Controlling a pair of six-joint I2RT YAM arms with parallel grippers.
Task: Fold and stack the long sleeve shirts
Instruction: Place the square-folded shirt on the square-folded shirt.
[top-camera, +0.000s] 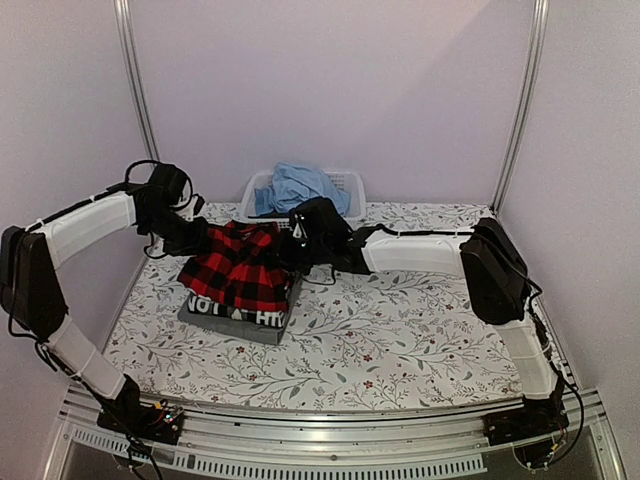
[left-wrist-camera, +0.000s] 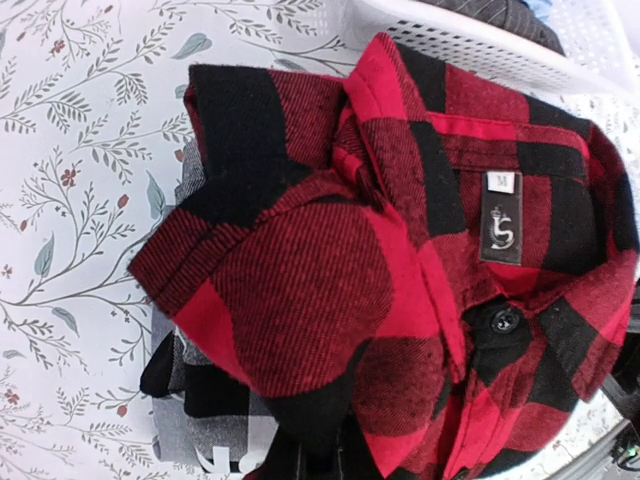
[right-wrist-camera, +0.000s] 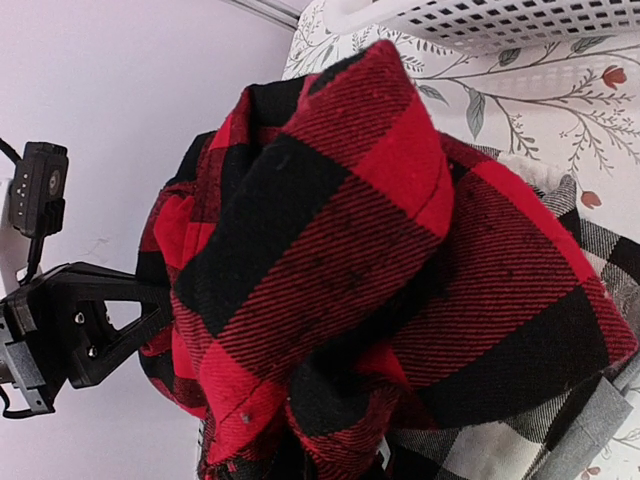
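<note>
The left end effector and right end effector each clamp an edge of the red-and-black flannel, bunched atop 2 folded shirts, the black-and-white check shirt and dark grey shirt, on the surface.

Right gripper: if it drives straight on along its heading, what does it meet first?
The red-and-black flannel, bunched against the right gripper, which looks shut on it. Beyond the cloth, probably the left gripper; depth unclear.

Shirts I count: three: red-and-black flannel, black-and-white check shirt, dark grey lettered shirt
White laundry baskets: one
Blue garments: one
My arms: two
</note>
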